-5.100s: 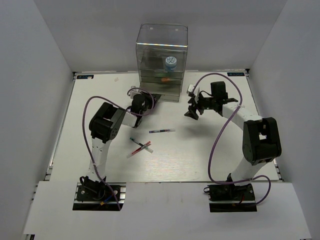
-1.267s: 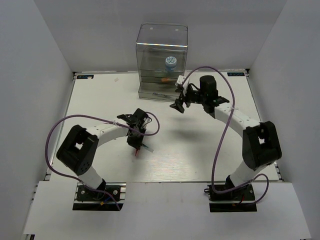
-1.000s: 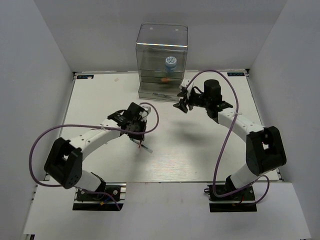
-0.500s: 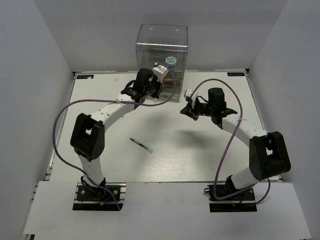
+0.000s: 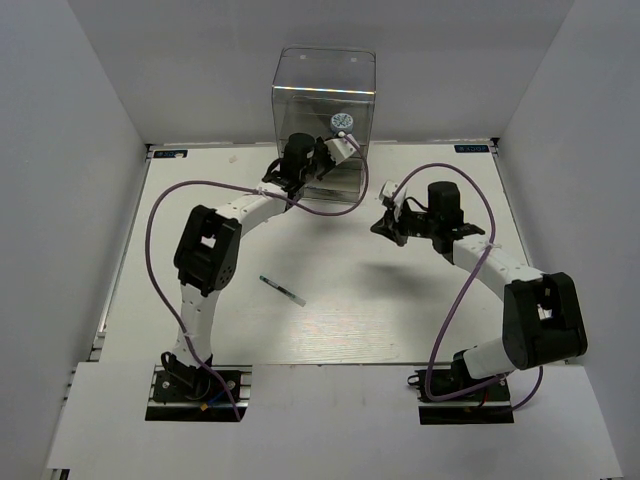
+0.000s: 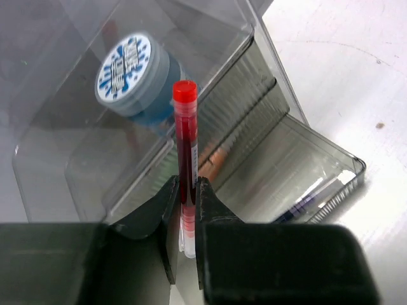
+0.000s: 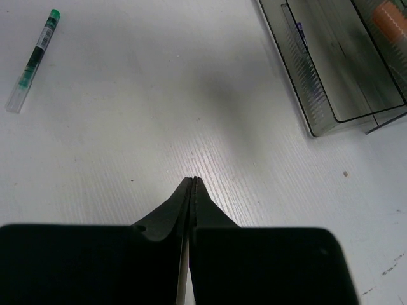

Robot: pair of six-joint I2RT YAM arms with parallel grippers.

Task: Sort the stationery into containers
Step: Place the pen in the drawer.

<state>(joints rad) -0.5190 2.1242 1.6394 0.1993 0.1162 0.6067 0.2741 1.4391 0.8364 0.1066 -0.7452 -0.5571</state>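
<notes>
Top view: the left gripper (image 5: 328,152) has swung from mid-frame up to the clear acrylic drawer organizer (image 5: 325,90) at top centre. A green-capped clear pen (image 5: 282,291) is left at centre.

Left wrist: its jaws clamp a red-capped red pen (image 6: 186,146), ready to deposit.

Right wrist: the right gripper (image 7: 192,181) is pinched shut and empty.

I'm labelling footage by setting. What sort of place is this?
Likely a robot lab test cell: white walls enclose a white table, two arms are bolted at its near edge, and the left gripper holds a red pen at a clear acrylic organizer.
</notes>
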